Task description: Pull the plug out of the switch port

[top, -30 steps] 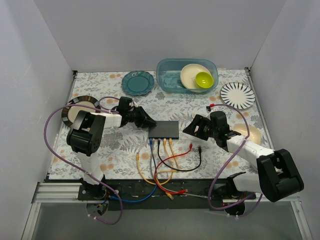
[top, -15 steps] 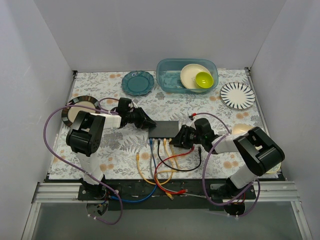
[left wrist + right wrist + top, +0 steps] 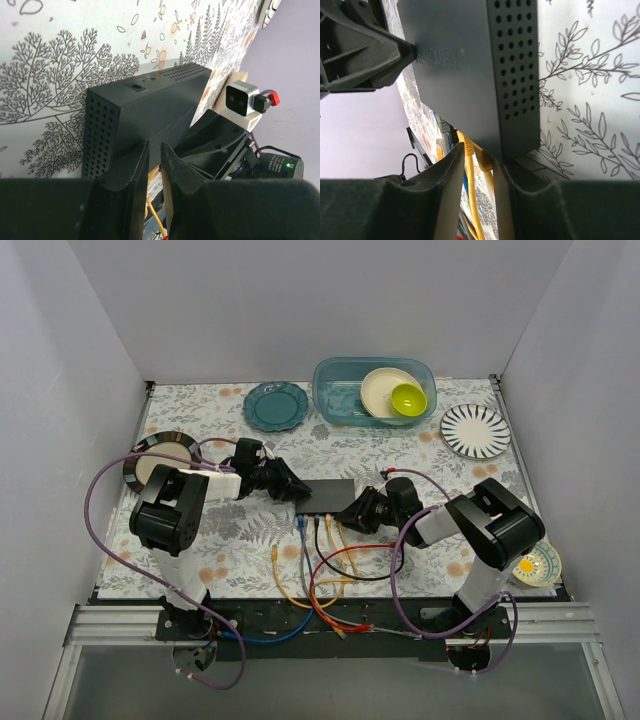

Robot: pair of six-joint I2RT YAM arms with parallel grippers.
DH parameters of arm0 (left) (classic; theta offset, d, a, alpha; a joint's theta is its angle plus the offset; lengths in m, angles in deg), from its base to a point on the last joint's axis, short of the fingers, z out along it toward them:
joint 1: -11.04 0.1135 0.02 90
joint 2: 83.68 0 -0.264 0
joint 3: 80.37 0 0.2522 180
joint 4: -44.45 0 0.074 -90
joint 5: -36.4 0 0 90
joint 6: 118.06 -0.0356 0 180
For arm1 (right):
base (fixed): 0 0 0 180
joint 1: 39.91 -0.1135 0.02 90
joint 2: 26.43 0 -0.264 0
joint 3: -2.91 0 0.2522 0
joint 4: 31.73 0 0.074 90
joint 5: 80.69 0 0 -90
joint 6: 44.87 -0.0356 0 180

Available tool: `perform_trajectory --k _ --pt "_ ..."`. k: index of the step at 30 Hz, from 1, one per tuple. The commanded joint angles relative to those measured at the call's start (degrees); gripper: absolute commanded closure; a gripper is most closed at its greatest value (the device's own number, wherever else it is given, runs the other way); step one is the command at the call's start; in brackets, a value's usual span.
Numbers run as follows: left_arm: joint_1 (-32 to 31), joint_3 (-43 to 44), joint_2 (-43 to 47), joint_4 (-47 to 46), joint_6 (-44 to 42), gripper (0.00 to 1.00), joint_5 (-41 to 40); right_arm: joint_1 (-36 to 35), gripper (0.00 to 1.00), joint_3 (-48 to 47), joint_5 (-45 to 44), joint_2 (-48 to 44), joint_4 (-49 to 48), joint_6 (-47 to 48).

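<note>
Two grippers flank switch (image 3: 331, 497): left (image 3: 297, 489) jaws nearly closed on its end | right (image 3: 352, 516) jaws straddle yellow plug (image 3: 468, 149)

- From above, the light was bright, even and diffuse; the white walls showed no hard glare, and my arms threw only soft, short shadows on the tabletop (image 3: 230, 530).
- The overhead view was sharp throughout, with little bending at its edges.
- In my left wrist view, my left hand (image 3: 154, 185) was a dark, blurred mass up close; the black box (image 3: 150, 112) beyond stayed crisp.
- In my right wrist view, my right hand (image 3: 476, 192) was likewise soft and underlit.
</note>
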State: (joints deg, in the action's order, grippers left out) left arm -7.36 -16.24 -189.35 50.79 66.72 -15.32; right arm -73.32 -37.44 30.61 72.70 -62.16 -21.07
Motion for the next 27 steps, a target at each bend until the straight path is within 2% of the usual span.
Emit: perform_trajectory --k 1,7,22,27 --pt "-0.33 -1.33 3.27 1.53 -0.92 0.83 -1.37 -0.08 0.64 -0.92 -3.02 1.85 -2.66 -2.45" --pt "-0.33 -1.42 3.19 1.44 -0.83 0.83 -1.37 0.27 0.61 2.94 -3.37 2.56 -9.95 -7.19" --pt "-0.24 -1.76 3.27 1.27 -0.74 0.83 -1.46 0.45 0.64 6.73 -5.83 8.35 -24.97 -19.58" --pt "-0.33 -2.03 3.45 1.18 -0.83 0.83 -1.46 0.45 0.64 5.06 -5.83 9.24 -23.94 -19.68"
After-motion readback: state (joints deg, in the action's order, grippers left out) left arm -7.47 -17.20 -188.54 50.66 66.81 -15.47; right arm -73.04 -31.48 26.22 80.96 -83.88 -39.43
